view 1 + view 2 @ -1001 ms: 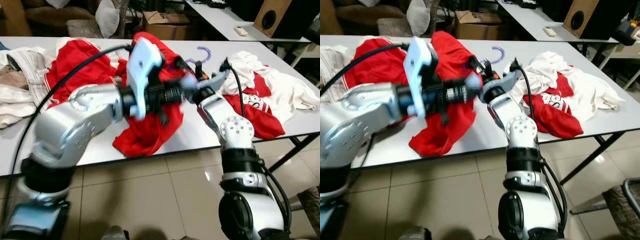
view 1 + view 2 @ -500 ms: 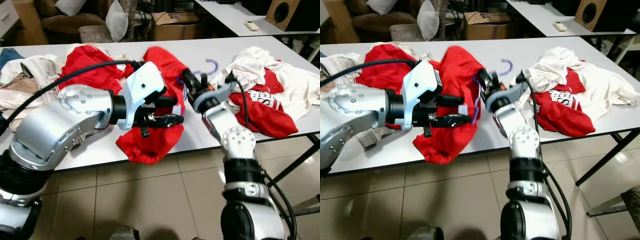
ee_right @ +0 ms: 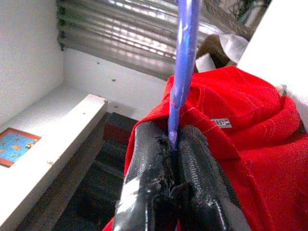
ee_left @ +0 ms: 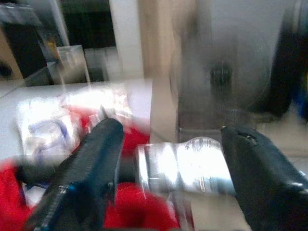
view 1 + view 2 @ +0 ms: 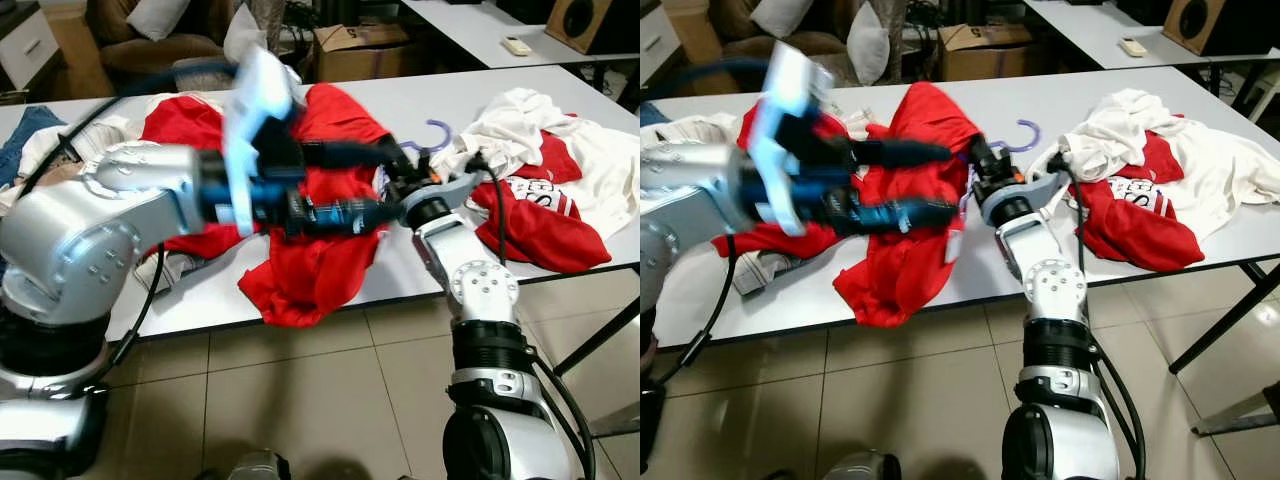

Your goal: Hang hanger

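Hanger (image 3: 185, 57), purple, sticking up from red shirt (image 5: 902, 240) on white table (image 5: 970, 275). Right gripper (image 3: 174, 144) pinching hanger bar tight between both fingers. Left gripper (image 5: 940, 183) hanging over red shirt, fingers spread wide apart, holding nothing. White and red clothes pile (image 5: 1150, 190) lying beside, on right.

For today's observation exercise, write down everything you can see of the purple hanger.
The purple hanger looks like thin, glossy plastic. Its hook curls above the white table, to the right of the red shirt. The right pincer is shut on its stem, which stands between the two black fingers. The shirt drapes beneath it, hiding its shoulders.
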